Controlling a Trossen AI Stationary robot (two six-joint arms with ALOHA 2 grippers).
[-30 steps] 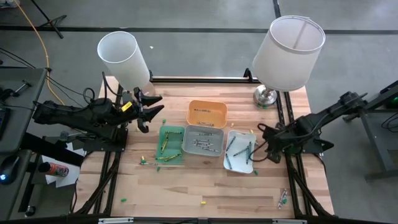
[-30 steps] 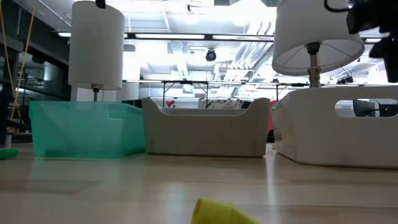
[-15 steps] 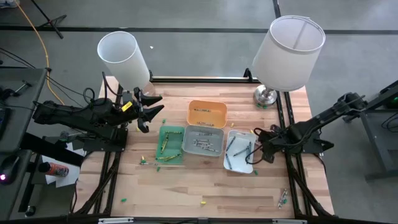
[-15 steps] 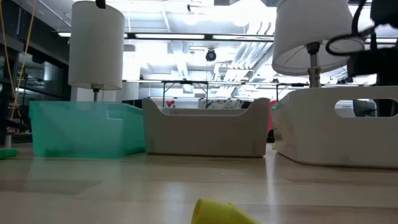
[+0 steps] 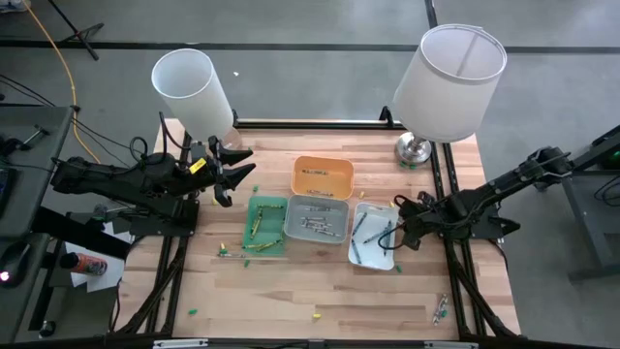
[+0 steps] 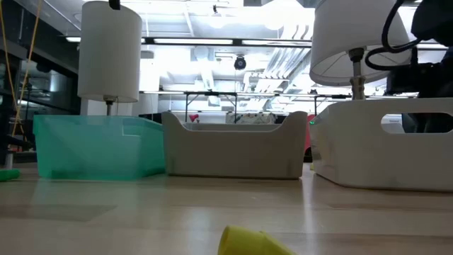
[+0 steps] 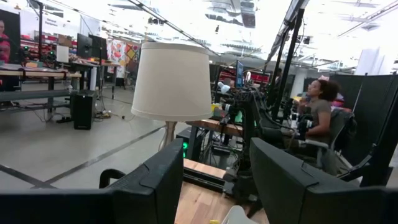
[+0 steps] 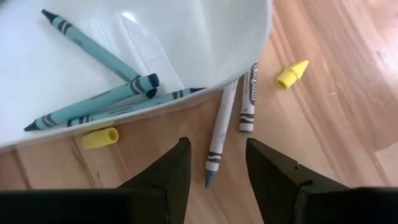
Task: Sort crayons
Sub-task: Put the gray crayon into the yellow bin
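Four small trays stand mid-table: green (image 5: 264, 225), grey (image 5: 317, 218), orange (image 5: 323, 177) and white (image 5: 373, 236), all but the orange one with crayons in them. The white tray (image 8: 124, 56) holds several dark teal crayons (image 8: 99, 53). Two grey-white crayons (image 8: 217, 134) lie on the wood against its right side, with yellow bits (image 8: 292, 73) nearby. My right gripper (image 8: 214, 174) is open, pointing steeply down, its fingers either side of the longer crayon's near tip without touching it. My left gripper (image 5: 228, 170) waits open, raised at the far left.
Two white-shaded lamps stand at the far corners (image 5: 194, 92) (image 5: 448, 82). Loose crayons lie left of the green tray (image 5: 228, 252) and near the front edge (image 5: 441, 308) (image 5: 315, 315). A yellow bit (image 6: 248, 241) sits close to the low camera. A person sits beyond the table (image 7: 320, 115).
My right gripper has come down toward the table and tipped more steeply downward, drawing in to the white tray's right side. The left arm and the trays have kept still.
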